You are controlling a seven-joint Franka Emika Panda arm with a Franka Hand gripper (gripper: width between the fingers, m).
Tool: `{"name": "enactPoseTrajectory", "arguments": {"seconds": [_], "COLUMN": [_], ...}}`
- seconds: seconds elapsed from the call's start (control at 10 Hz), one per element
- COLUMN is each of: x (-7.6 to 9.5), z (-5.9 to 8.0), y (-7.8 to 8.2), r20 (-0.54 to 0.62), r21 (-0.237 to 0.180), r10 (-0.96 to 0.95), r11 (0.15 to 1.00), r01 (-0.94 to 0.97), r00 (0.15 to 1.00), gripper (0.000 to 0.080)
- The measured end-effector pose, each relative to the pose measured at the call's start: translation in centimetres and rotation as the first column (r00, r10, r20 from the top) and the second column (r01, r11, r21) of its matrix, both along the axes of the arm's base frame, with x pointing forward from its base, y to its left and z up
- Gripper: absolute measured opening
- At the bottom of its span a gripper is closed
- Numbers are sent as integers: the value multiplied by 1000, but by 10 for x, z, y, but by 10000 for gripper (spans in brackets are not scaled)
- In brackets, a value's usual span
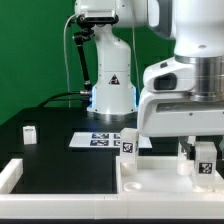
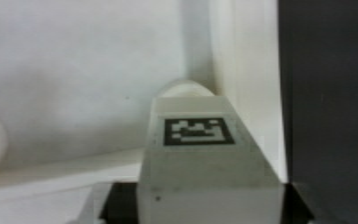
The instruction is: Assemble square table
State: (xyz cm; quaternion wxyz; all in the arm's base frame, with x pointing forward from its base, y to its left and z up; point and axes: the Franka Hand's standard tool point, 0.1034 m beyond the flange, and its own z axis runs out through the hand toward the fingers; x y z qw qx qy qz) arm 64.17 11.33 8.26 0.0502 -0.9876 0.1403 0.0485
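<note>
The slab (image 1: pixel 160 182) lies flat at the exterior view's right. My gripper (image 1: pixel 203 152) hangs low over it, clamped on a leg (image 2: pixel 197 150). I judge I'm fitting this leg. Next it needs turning in its corner, kept upright, to screw it in.

1 leg (image 1: pixel 30 133) to the exterior view's left of marker board (image 1: pixel 100 140)

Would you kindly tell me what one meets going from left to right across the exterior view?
rail frame → lone leg → marker board → second leg, at the board's right end → third leg, behind the gripper's left finger → fourth leg, between the jaws
</note>
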Motion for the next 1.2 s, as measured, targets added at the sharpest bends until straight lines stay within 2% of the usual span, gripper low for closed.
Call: {"name": "enactPoseTrajectory", "arguments": {"seconds": [0.1, 0.3, 0.7, 0.8, 0.9, 1.0, 1.1, 1.2], "x": [0, -1, -4, -9, -17, -20, -21, -22], "z": [0, -1, 0, -1, -1, -1, -1, -1], "y": [-1, -4, -5, -5, 1, 9, 15, 16], "r20": [-1, -16, -30, -15, 10, -4, -29, -15], "r21": [-13, -5, -21, -2, 57, 103, 127, 128], "r10": [-127, -436, -623, -774, -894, -948, -973, -953], "r11": [992, 900, 783, 633, 447, 317, 226, 298], "r01": [127, 436, 622, 774, 893, 943, 966, 946], "r00": [992, 900, 782, 633, 447, 319, 231, 302], "gripper": [288, 290, 290, 291, 291, 291, 291, 291]}}
